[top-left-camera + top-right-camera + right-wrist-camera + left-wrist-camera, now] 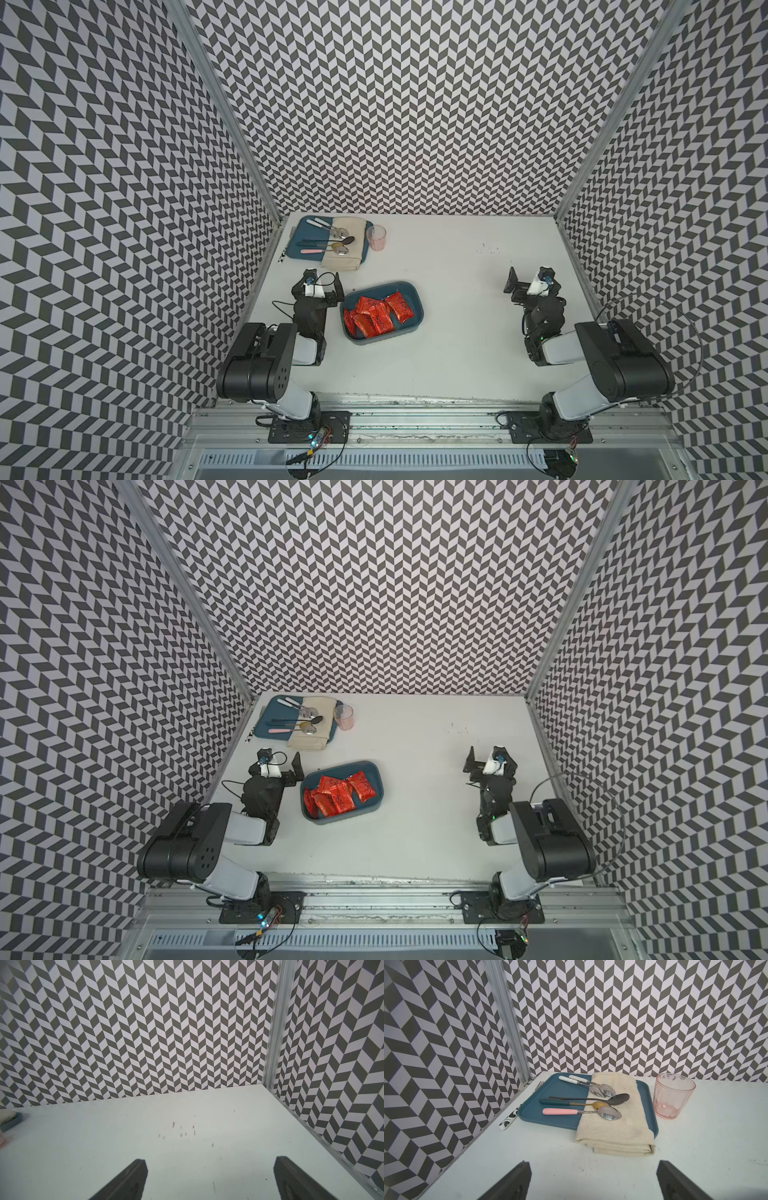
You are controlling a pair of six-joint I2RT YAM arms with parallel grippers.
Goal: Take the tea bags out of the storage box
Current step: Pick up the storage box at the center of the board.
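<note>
On tea bags (pixel 376 316): print (unreadable).

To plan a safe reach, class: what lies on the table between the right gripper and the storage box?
Nothing: between the right gripper and the storage box there is only bare white table, as both top views show.

Both arms I'm driving are built alike: the left arm (pixel 253 365) and right arm (pixel 623 361) have bulky matte-black joint housings joined by pale grey shells. Each has a black base plate (pixel 307 428) screwed onto the aluminium rail (pixel 415 419), and a small lit circuit board (pixel 316 441) shows just beside that rail. The left claw (pixel 592 1182) and right claw (pixel 209 1182) have dark, ridged wedge fingers. White camera mounts (pixel 312 291) carry bluish lenses, and thin black cables (pixel 648 296) trail alongside.
</note>
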